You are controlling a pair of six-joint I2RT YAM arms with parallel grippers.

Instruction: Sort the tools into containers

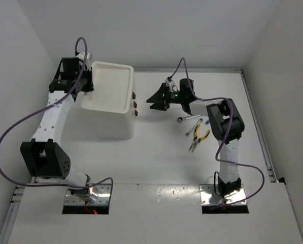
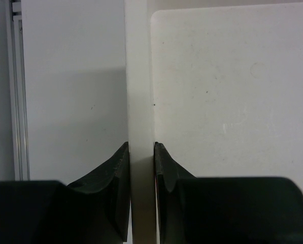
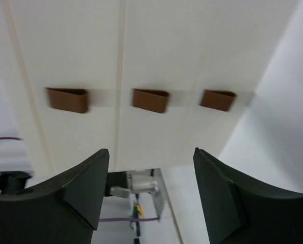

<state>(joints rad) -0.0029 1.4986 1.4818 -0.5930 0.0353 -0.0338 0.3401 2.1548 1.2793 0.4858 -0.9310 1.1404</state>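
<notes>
At the left of the white table (image 1: 156,162), the left pincer (image 2: 141,152) was clenched on the white plastic drawer box's rim (image 2: 140,76). The right pincer (image 3: 151,157), released, faced its red-brown handles (image 3: 150,100), with the small hand tools (image 1: 194,132) lying behind. The next move likely called for pulling a drawer.

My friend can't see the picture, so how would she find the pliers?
Start at the big white box on the table and look to its right, towards the right arm. The pliers lie on the table just beside that arm. They alone have yellow handles; the wrench next to them, farther back, is plain silver.
</notes>
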